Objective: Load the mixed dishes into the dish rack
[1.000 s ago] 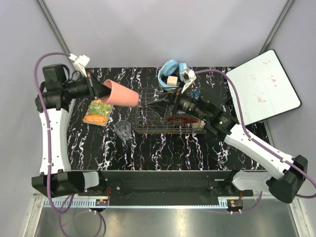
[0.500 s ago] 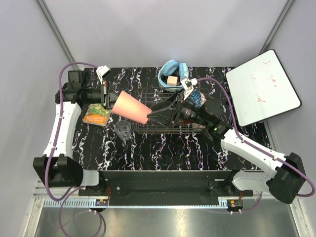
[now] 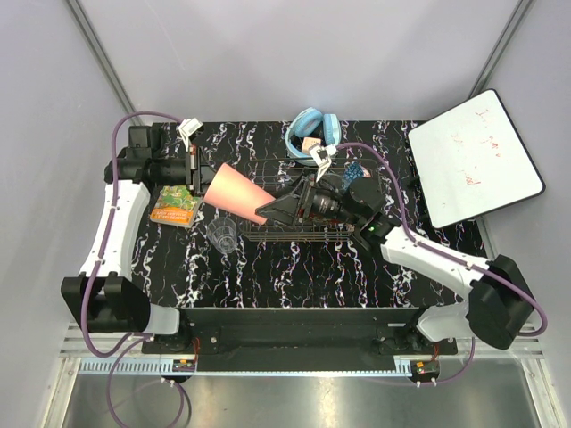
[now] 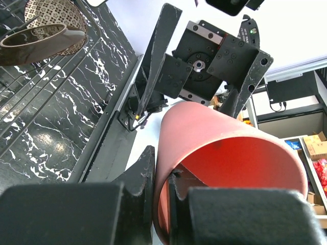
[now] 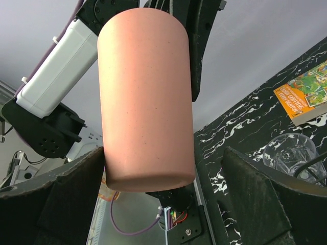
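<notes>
My left gripper (image 3: 198,174) is shut on the rim of the pink cup (image 3: 237,194), one finger inside and one outside (image 4: 138,184). It holds the cup tilted in the air over the left end of the wire dish rack (image 3: 294,234). The right gripper (image 3: 275,209) is open, and the cup's closed base (image 5: 148,168) sits between its fingers (image 5: 56,204), close to the left one and apart from the right one. The clear glass tumbler (image 3: 223,234) stands upright on the table left of the rack. A brown dish (image 4: 43,43) and a patterned bowl (image 4: 53,13) rest on the rack.
An orange-green booklet (image 3: 176,205) lies under the left arm. A pair of light blue headphones with a cube (image 3: 310,135) sits behind the rack. A white board (image 3: 473,156) leans at the right. The black marbled table (image 3: 294,276) stretches in front of the rack.
The left arm swung the cup right and down toward the rack. The right gripper moved a little toward the front above the rack and now straddles the cup's base, still open.
</notes>
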